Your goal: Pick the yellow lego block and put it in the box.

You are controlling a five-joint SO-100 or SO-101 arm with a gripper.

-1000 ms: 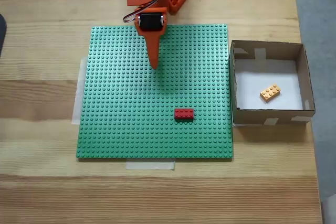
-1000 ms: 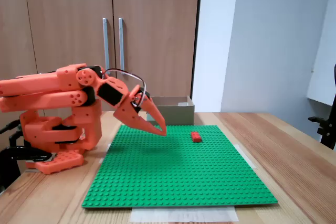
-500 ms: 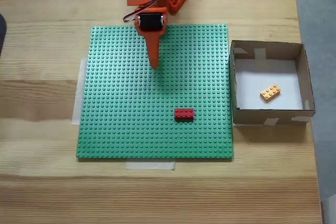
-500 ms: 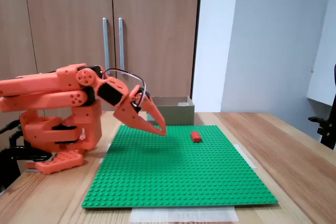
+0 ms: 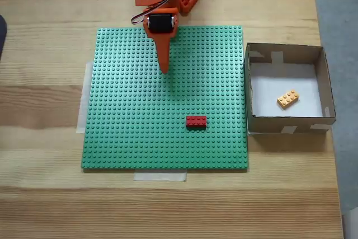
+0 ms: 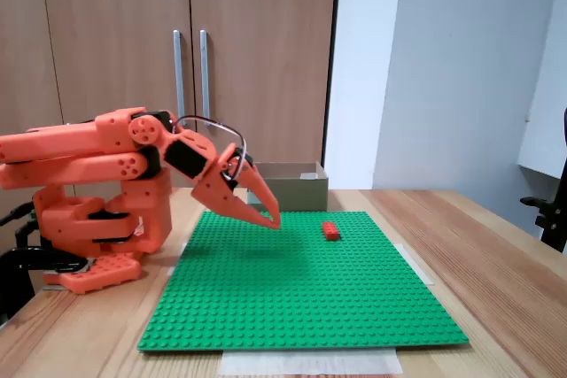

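So I'm looking at the orange two-finger gripper (image 5: 164,70) and its jaws are sitting pressed together into one narrow point, nothing between them and nothing gripped. In a fixed view from the side the gripper (image 6: 274,221) is angling down with its tip hanging just above the green studded lego baseplate (image 5: 128,138); I can't tell for sure whether it's grazing the studs or floating a hair over them. The orange arm (image 6: 89,161) is folding back on itself toward its base at the left of that view.

The small yellow-orange 2x4 lego block (image 5: 287,99) is lying flat, studs up, turned a bit diagonal, on the white floor of the square shallow brown cardboard box (image 5: 286,120). It's resting roughly in the middle of the box, a little toward the near wall, not touching any wall. The box has pale tape bits on its walls and is sitting on the wooden table (image 5: 45,194) right against the baseplate's right edge in the top-down fixed view. From the side I'm only seeing the box (image 6: 292,188) behind the gripper, its inside hidden.

So the block is well apart from the jaws, off to their right in the top-down view. A small red lego brick (image 5: 196,121) is sitting on the baseplate between them, nearer the box.
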